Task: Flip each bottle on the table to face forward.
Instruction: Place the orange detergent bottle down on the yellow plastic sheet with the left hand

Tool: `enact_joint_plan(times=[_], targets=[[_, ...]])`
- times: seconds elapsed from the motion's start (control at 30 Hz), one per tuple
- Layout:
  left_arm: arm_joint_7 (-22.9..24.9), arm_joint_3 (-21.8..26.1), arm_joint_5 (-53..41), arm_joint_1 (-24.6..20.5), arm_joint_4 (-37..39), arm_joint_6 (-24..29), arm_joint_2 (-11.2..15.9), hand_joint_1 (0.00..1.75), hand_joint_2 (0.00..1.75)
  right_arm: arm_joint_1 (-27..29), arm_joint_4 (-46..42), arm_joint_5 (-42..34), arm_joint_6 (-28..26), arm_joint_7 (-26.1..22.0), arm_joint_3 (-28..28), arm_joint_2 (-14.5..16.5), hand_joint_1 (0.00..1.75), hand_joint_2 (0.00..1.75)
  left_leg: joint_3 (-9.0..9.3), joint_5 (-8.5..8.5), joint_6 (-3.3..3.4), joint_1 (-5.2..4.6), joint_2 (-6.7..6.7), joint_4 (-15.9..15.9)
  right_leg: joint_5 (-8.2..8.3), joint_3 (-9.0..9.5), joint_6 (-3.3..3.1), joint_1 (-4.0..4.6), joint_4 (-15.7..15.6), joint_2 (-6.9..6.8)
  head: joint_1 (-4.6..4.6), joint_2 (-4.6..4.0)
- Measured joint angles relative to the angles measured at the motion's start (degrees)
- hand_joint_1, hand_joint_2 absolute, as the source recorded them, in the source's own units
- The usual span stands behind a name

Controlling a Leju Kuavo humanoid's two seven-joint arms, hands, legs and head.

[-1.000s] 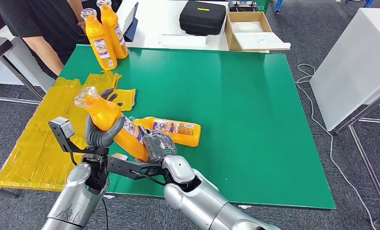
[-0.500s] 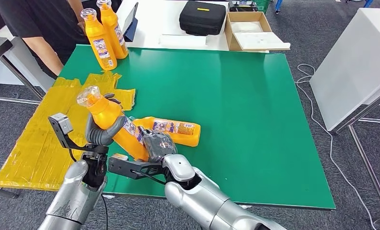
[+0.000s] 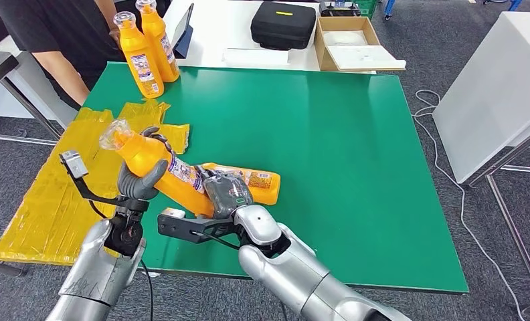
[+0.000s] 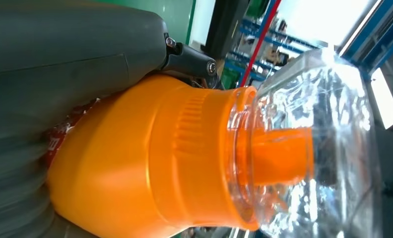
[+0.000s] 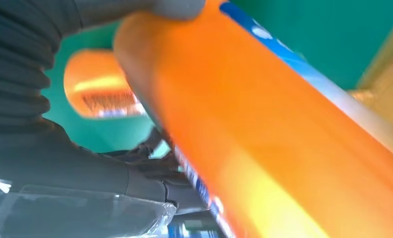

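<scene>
One hand holds one bottle [image 3: 156, 175] tilted above the near left of the table [image 3: 356, 147]: our left hand [image 3: 140, 182] wraps its upper body below the clear cap [image 3: 114, 134], our right hand [image 3: 225, 194] is letting go of its base end. A second bottle [image 3: 255, 184] lies flat just behind. Two more bottles [image 3: 138, 55] stand at the far left corner, beside a person [image 3: 55, 33]. To turn it well, we judge we should roll it about its long axis until the label faces forward, keeping the base clear of the lying bottle.
</scene>
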Motion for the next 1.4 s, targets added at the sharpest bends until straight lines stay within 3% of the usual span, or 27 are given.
enact_joint_plan(times=[0.37,0.77,0.9,1.1,1.27,1.4], targets=[[1.7,0.4,2.6,-1.8,0.7,-4.0,-1.7,1.75,1.75,8.0,-13.4,9.0,1.3,-0.9,-11.9,-1.4,0.00,0.00,-0.07,-0.02,0.02,0.00,-0.04,0.0,0.00,0.01,0.00,-0.02,0.0,-0.03,0.01,0.00],[1.7,1.0,5.3,-1.9,3.4,-4.1,-1.1,1.75,1.75,12.2,-25.5,11.6,1.4,-1.4,-16.9,-2.6,0.00,0.00,-0.05,-0.01,0.01,0.02,-0.02,0.0,0.00,0.00,0.00,0.00,0.0,-0.02,0.01,0.00],[-2.8,4.0,0.4,-4.5,6.8,1.9,1.0,1.75,1.75,14.4,-30.1,12.8,1.4,-1.7,-17.9,-3.3,0.00,0.00,-0.05,-0.01,0.00,0.04,0.00,0.0,0.00,-0.02,-0.01,0.01,0.0,0.00,0.01,0.00],[-8.7,11.4,-13.3,-13.9,14.7,13.1,5.4,1.75,1.75,17.2,-35.4,13.6,1.6,-1.3,-18.6,-5.1,0.00,0.00,-0.07,0.10,-0.16,0.15,-0.02,0.0,0.04,-0.04,-0.06,0.12,0.0,-0.01,0.01,0.00],[-8.4,16.2,-29.2,-18.4,13.1,24.9,5.8,1.75,1.75,18.1,-36.0,14.0,1.9,-1.1,-18.6,-5.5,0.00,0.00,-0.07,0.12,-0.18,0.15,-0.02,0.0,0.06,-0.03,-0.09,0.12,0.0,-0.02,0.01,0.00],[-7.5,18.3,-36.8,-20.0,9.4,29.3,5.1,1.75,1.75,18.3,-36.0,14.1,2.1,-1.1,-18.6,-5.5,0.00,0.00,-0.09,0.10,-0.17,0.12,-0.01,0.0,0.06,-0.03,-0.09,0.09,0.0,0.00,0.02,0.00]])
